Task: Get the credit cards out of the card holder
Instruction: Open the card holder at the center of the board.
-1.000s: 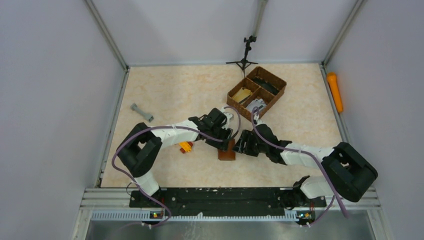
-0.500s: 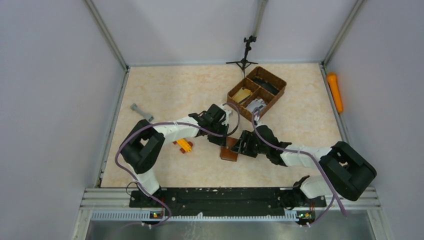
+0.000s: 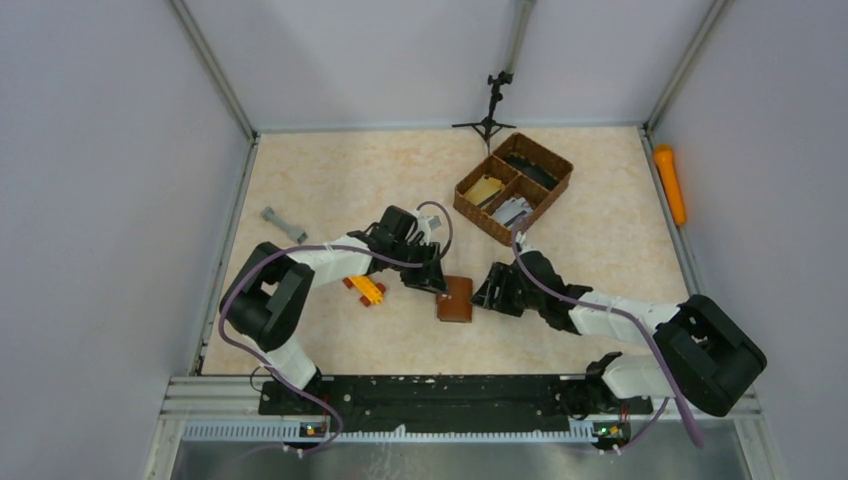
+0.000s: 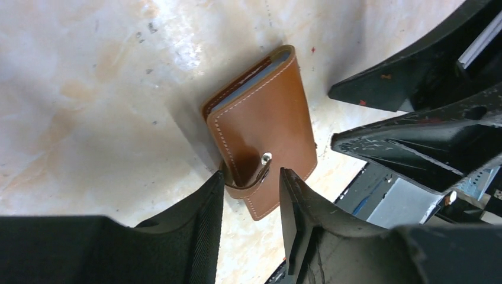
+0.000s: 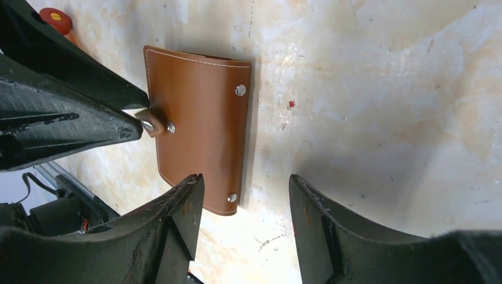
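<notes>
The card holder (image 3: 455,298), a brown leather wallet, lies shut and flat on the table between my two grippers. In the left wrist view the card holder (image 4: 263,124) shows a grey edge (image 4: 254,78) between its covers; the credit cards themselves are hidden inside. My left gripper (image 3: 430,279) is open at the wallet's left edge, its jaws on either side of the strap tab (image 4: 258,171) without closing on it (image 4: 251,174). My right gripper (image 3: 488,292) is open and empty at the wallet's right edge (image 5: 245,180); the wallet (image 5: 198,124) lies just ahead of its left finger.
A brown woven compartment basket (image 3: 560,171) holding small items stands at the back right. An orange toy (image 3: 366,289) lies under the left arm, and a grey piece (image 3: 284,225) lies at the left. A small tripod (image 3: 490,105) stands at the back wall. An orange object (image 3: 669,184) lies beyond the right rail.
My left gripper has turned at the wallet's left edge. The right gripper has barely moved. The wallet now lies uncovered and flat between them.
</notes>
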